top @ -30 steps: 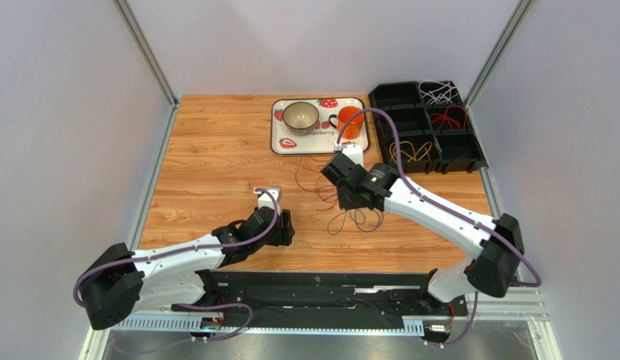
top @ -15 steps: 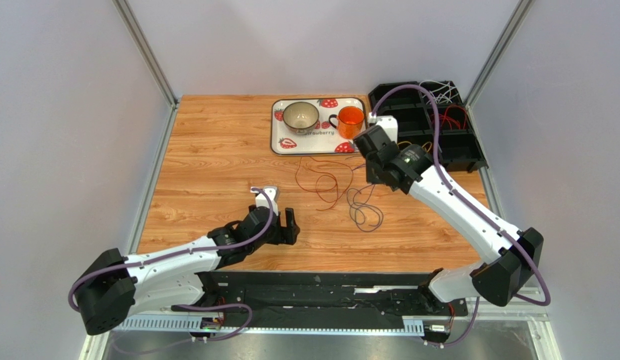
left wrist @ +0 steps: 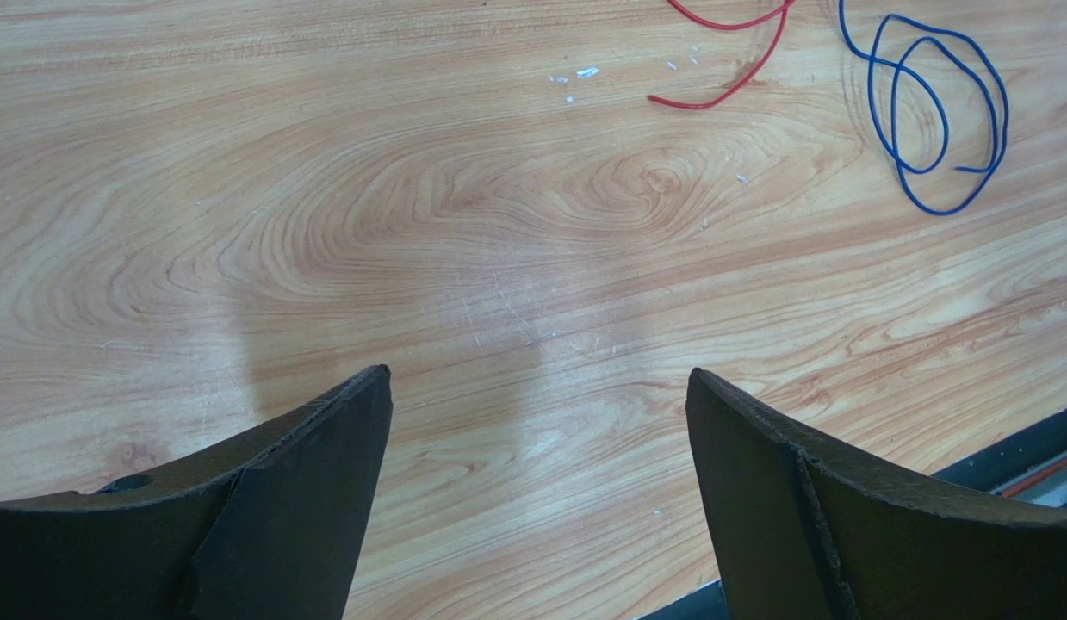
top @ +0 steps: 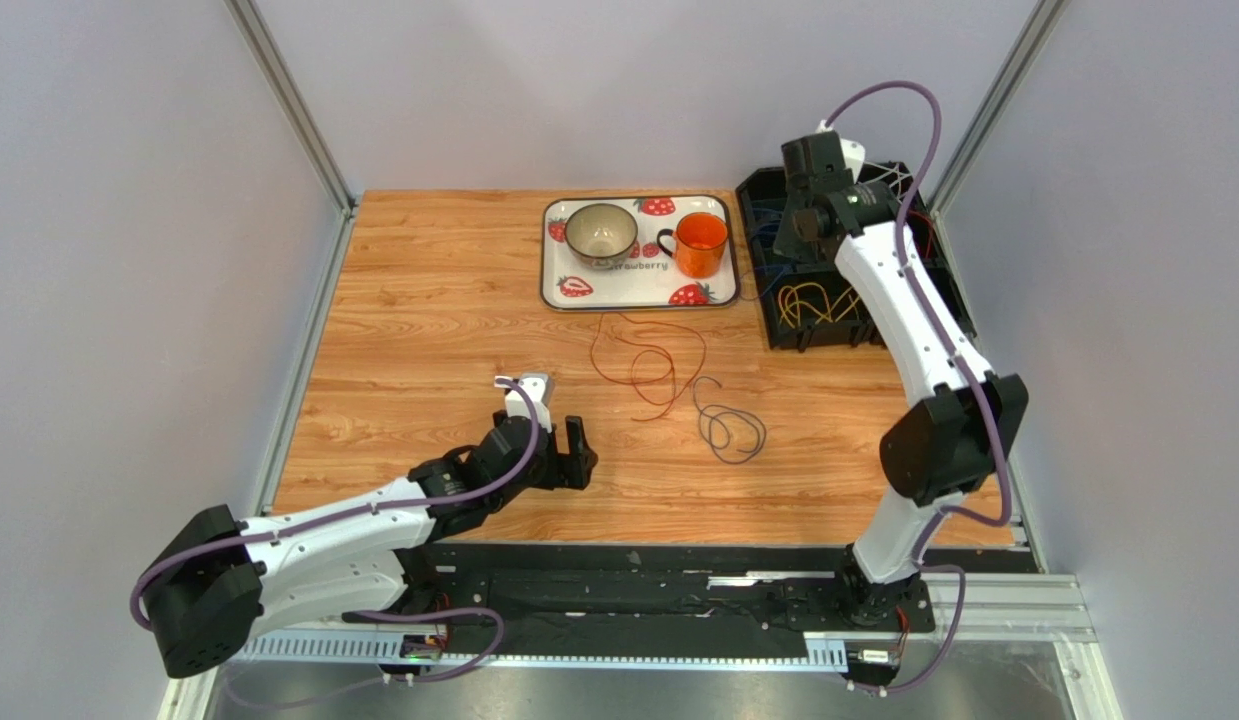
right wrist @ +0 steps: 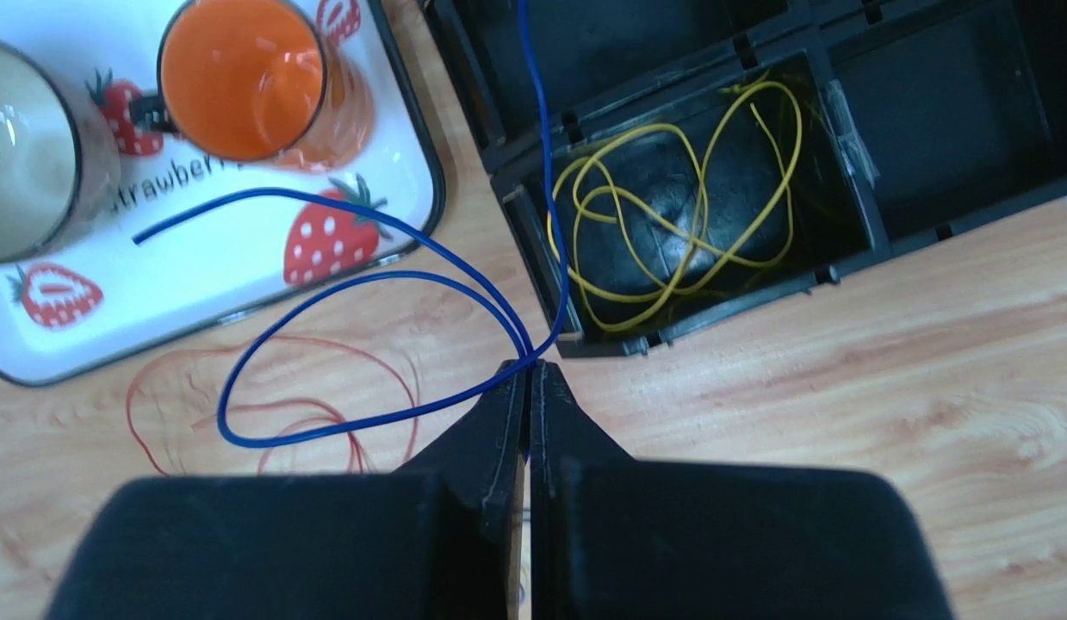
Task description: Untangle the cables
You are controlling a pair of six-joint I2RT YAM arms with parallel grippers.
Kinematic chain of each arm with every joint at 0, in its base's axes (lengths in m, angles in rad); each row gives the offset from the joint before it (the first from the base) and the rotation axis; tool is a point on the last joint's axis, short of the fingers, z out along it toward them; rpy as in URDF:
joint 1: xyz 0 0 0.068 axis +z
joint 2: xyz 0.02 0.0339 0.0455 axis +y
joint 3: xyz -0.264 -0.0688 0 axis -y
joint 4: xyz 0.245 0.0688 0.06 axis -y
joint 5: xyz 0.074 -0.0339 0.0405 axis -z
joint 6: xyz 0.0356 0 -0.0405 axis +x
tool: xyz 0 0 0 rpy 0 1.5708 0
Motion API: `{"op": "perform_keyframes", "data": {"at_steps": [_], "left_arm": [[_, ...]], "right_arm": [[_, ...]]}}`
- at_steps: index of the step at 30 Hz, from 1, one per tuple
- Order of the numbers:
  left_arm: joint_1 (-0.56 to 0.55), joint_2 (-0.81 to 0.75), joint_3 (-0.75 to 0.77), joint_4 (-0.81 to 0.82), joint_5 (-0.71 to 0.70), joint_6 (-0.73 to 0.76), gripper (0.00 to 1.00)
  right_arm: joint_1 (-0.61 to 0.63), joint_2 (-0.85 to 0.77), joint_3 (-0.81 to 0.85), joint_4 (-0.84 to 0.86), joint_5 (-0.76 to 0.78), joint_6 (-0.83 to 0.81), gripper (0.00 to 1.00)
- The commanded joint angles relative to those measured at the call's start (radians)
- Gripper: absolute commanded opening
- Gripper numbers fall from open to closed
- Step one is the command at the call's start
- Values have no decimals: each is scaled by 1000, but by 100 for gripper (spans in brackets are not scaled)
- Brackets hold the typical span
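Now right gripper [right wrist: 529, 368], pinching blue cable [right wrist: 280, 193], reached black bins [right wrist: 720, 300]; left gripper [left wrist: 538, 377] spread wider.

The blue cable [right wrist: 280, 193] runs off the right wrist view's top edge; the bowl [right wrist: 21, 142] is cut at its left. From above, the right arm [top: 899, 300] hides far compartments of the black bin [top: 771, 308].

Blue cable [right wrist: 370, 277], yellow cable [right wrist: 687, 194], orange mug [right wrist: 241, 65], white strawberry-print tray [right wrist: 189, 274]
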Motion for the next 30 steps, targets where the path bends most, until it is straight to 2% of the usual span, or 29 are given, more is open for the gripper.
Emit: {"op": "perform_keyframes", "data": {"at_steps": [1,8,15,22,30], "left_arm": [[3,9,13,26,-16,-5,91],[3,4,14,25,-19,-2,90],[3,-3,14,25,-31,-3,90],[3,0,17,26,-34,0,89],[3,1,17,23,-34,0,89]], "right_arm": [[-82,111,161,8,-92,56,0],[-159,299,357,3,-109,122,0],[-228,474,451,43,-181,178,0],[-254,520,465,66,-221,215,0],[-268,533,461,80,-199,225,0]]}}
